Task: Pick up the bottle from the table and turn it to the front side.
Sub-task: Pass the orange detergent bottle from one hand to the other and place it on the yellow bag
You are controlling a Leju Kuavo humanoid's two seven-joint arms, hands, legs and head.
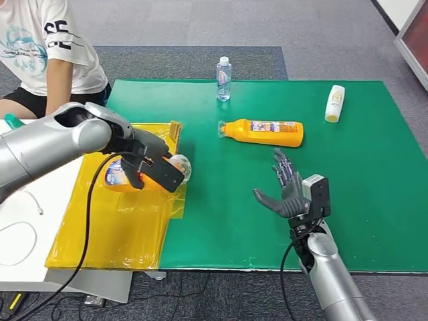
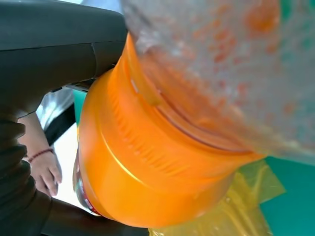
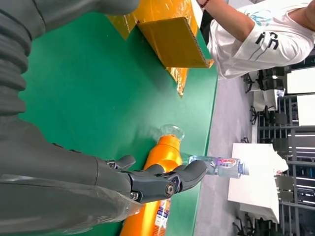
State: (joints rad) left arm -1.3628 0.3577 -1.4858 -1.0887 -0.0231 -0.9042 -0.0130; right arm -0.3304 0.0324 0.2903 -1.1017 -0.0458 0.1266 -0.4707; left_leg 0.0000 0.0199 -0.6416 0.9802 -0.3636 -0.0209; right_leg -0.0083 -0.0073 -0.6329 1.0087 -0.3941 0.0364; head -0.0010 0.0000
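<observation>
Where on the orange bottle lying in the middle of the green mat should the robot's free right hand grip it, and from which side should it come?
Grip the orange bottle around its long, even body, not the narrow clear-capped neck pointing toward the robot's left. It lies flat, just beyond the open right hand, so reaching forward and down over it probably suits best.

From our head we look forward and down over the green mat (image 1: 313, 200). Our left wrist camera sits very close to an orange bottle (image 2: 148, 167). Our right wrist view shares the lying bottle (image 3: 159, 187) at six o'clock (image 1: 265, 132).
</observation>
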